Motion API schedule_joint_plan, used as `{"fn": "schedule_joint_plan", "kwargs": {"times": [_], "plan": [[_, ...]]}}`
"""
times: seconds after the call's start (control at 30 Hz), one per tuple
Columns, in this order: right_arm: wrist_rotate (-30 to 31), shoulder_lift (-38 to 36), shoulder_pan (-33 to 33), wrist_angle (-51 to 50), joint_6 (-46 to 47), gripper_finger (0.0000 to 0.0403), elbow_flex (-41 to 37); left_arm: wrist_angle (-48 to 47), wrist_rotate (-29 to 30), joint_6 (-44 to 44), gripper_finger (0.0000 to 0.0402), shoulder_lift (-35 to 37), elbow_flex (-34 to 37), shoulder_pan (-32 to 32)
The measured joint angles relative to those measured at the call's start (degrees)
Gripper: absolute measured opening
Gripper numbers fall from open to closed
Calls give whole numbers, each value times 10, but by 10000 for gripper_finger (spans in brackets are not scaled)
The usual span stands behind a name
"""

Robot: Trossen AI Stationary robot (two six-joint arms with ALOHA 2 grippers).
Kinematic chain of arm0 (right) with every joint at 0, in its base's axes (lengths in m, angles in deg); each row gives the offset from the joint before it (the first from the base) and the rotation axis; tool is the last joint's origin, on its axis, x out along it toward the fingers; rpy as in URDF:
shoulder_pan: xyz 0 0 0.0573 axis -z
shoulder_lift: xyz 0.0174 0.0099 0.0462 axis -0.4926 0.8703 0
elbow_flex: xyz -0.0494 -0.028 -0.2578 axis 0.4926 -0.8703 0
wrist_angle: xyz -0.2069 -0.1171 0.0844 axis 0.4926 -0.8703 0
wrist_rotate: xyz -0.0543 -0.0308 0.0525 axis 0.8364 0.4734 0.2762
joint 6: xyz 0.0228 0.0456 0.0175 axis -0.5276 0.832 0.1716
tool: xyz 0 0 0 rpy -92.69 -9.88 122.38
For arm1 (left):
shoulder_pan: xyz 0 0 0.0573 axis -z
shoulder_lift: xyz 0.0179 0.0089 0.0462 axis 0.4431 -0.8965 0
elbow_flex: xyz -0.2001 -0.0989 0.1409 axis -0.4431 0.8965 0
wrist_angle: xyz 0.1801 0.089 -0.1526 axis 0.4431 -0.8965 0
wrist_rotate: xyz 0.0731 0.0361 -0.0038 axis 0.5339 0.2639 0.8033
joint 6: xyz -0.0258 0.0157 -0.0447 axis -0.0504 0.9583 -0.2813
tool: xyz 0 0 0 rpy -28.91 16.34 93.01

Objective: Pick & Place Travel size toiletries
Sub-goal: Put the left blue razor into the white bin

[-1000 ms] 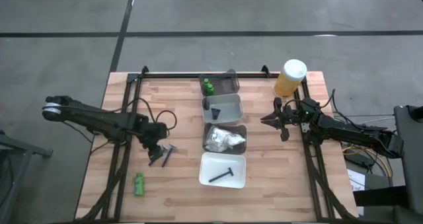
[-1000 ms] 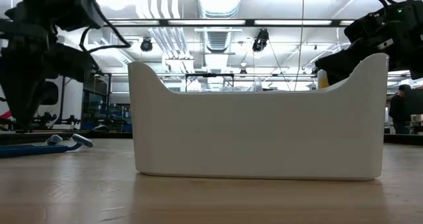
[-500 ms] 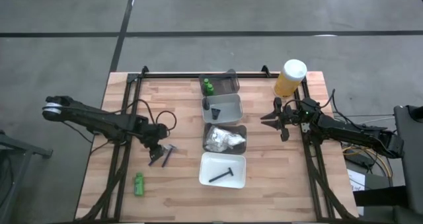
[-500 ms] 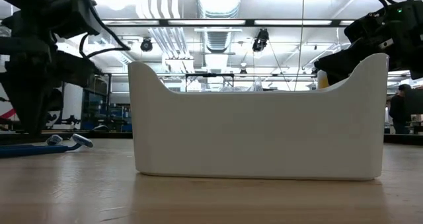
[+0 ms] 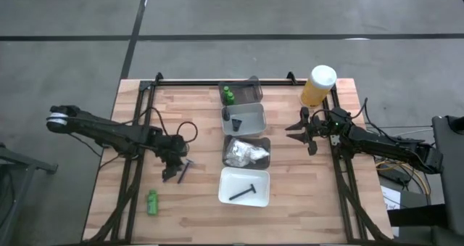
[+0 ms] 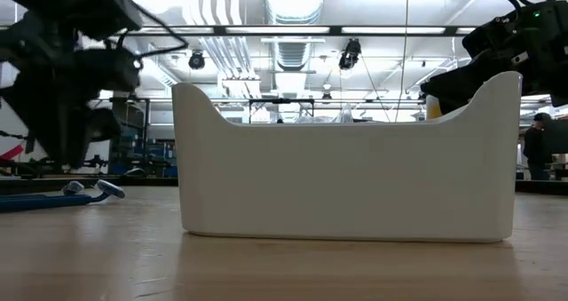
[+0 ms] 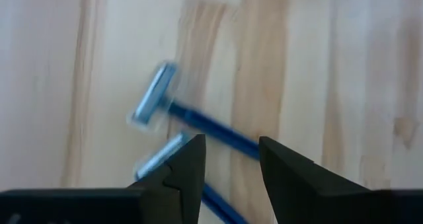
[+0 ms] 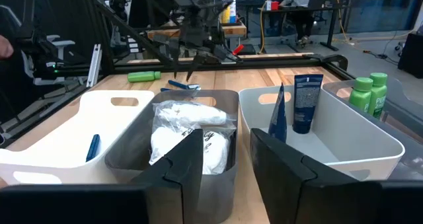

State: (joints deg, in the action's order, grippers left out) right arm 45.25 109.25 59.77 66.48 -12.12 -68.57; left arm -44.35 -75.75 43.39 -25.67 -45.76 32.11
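Left tool: the left tool (image 5: 172, 166) hangs low over the wooden bench (image 5: 196, 119), on its left half. Its two dark fingers (image 7: 188, 164) stand a little apart with nothing between them.
Razors under it: two slim blue razors (image 7: 198, 121) lie flat on the wood right below the left tool, side by side. In the high view they show as dark sticks (image 5: 181, 172) just beside the tool.
Green bottle on the bench: a small bright green bottle (image 5: 152, 202) lies on its side near the left front of the bench, apart from the razors.
Right tool: the right tool (image 5: 296, 129) waits above the right side of the bench, to the right of the row of trays. Its fingers (image 8: 188, 161) stand apart and hold nothing.
Trays: four small trays sit in a row down the middle.
Far grey tray (image 5: 250, 95): two green bottles (image 5: 228, 95) stand in it.
White tray in front of it (image 5: 254, 123): two small dark tubes stand in it.
Next grey tray (image 5: 259, 142): white crinkly packets (image 5: 245, 154) fill it.
Near white tray (image 5: 244, 199): one dark razor stick (image 5: 243, 193) lies in it.
Big container: a yellow container with a white cap (image 5: 317, 85) stands at the far right corner.
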Motion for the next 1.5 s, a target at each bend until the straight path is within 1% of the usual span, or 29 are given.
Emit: {"fn": "schedule_joint_plan", "kwargs": {"times": [0.27,0.5,0.67,0.77,0.87,0.97,1.07,1.37,1.5], "plan": [[0,0,0,0,0,143,0,-1,-1,150,120,0,-48,3],[0,0,0,0,0,156,0,-44,0,333,82,0,-74,17],[0,0,0,0,0,166,0,-60,1,450,59,0,-74,18],[0,0,0,0,0,173,0,-78,8,560,55,0,-74,18],[0,0,0,0,0,179,0,-92,36,679,55,0,-74,18],[0,0,0,0,0,185,0,-91,60,751,55,-1,-74,18],[0,0,0,0,0,189,0,-91,61,775,55,-1,-74,18],[0,0,0,0,0,200,0,-92,61,769,55,0,-73,18],[0,0,0,0,0,199,0,-91,54,769,55,0,-73,18]]}}
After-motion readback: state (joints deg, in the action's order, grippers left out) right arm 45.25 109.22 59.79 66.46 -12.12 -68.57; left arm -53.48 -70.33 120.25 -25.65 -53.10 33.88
